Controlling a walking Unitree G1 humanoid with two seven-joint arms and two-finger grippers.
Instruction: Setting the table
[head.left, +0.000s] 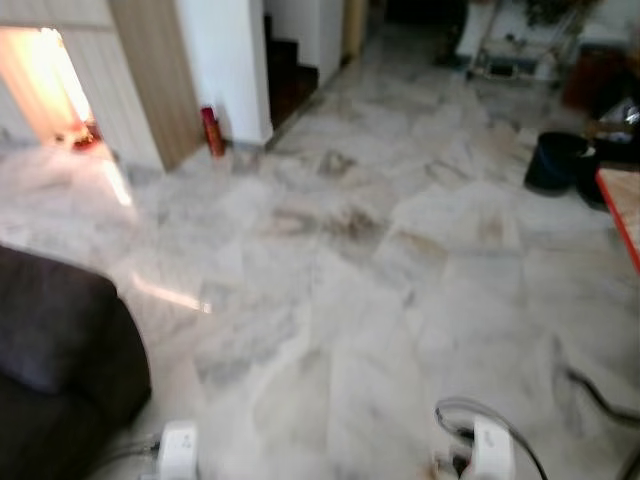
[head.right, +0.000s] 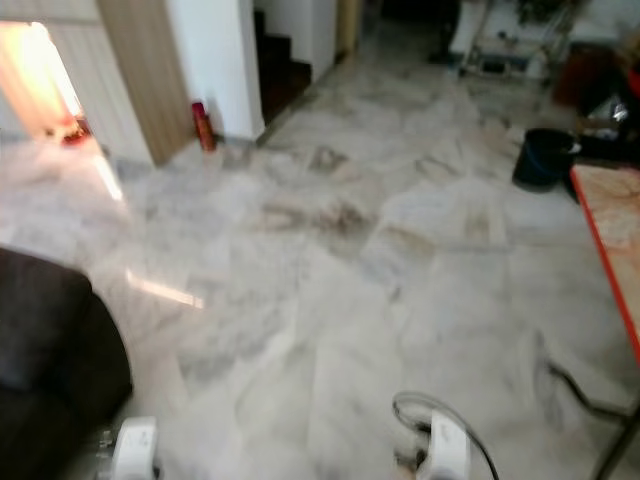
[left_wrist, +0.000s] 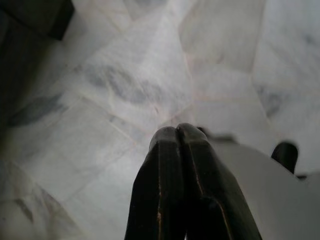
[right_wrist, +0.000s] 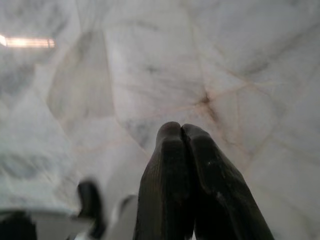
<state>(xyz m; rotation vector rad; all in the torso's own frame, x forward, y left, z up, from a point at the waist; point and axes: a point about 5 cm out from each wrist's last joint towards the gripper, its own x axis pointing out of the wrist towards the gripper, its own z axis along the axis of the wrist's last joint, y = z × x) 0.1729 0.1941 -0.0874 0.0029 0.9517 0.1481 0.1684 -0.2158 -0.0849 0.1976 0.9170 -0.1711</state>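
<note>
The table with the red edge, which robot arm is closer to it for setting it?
Probably the right. The table stands at the robot's right side, so the right gripper is nearer. Both it and the left gripper hang shut and empty over the marble floor, far from the table.

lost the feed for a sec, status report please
Left claw shut, empty, hanging over marble floor. Right claw same. Table edge with red trim ahead right. Dark sofa close on the left, black bucket near table.
</note>
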